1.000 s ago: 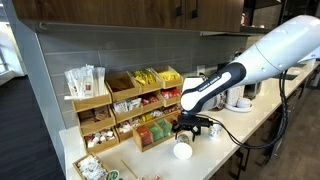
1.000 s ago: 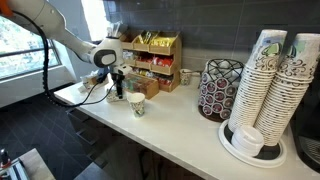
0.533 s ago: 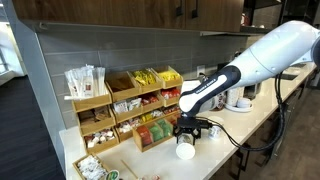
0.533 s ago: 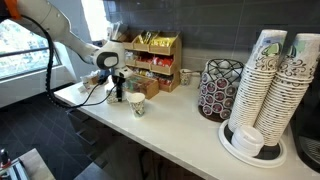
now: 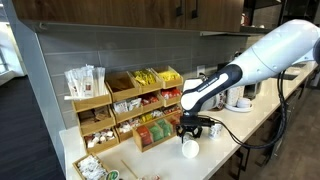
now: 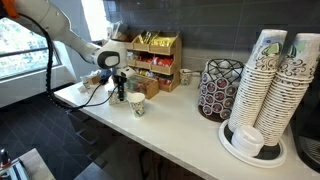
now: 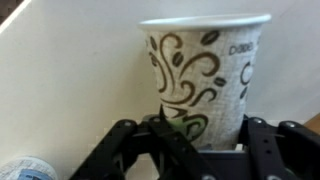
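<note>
Gripper (image 6: 119, 92) at left end of counter (image 6: 185, 128) in exterior view, near front edge. Fingers (image 7: 262, 140) look clamped on paper cup (image 7: 205, 75), one each side of lower wall. Low hold likely chosen because base stiffens thin wall. Cup on its side, appears resting on counter, just in front of wooden rack (image 6: 152, 58). Pod holder (image 6: 220, 88) mid-counter, toward back edge. Spare cups (image 6: 272, 75) nested in stacks at right end: compact storage.

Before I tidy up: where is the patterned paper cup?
In both exterior views, the patterned paper cup lies on its side on the counter before the snack organizer, gripped by the end effector.
</note>
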`<state>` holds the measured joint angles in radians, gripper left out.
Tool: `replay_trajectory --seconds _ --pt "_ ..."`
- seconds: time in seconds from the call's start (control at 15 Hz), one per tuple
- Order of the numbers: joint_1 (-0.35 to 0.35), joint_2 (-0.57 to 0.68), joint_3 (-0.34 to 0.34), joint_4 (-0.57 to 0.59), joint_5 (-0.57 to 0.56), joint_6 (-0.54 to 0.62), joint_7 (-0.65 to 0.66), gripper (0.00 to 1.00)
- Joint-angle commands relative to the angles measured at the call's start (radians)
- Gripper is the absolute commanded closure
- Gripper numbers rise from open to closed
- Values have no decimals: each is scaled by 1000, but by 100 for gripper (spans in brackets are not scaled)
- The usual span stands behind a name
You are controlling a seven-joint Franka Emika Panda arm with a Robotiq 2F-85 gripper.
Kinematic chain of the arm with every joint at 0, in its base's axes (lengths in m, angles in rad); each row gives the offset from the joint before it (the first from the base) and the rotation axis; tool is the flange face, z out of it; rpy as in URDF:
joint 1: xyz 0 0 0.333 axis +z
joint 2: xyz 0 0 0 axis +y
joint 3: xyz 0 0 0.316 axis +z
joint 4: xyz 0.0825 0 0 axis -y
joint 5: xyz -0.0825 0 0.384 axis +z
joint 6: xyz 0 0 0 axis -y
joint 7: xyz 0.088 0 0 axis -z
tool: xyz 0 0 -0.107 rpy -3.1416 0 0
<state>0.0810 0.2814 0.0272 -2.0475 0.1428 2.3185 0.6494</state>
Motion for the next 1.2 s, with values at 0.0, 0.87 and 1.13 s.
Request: replay_trajectory --seconds 0.0,0.87,1.13 --pt "-9 -42 1 -60 21 53 -117 73" --pt "-83 -185 96 -274 353 346 -905 78" --pt "-97 -221 107 -301 549 334 -1184 78"
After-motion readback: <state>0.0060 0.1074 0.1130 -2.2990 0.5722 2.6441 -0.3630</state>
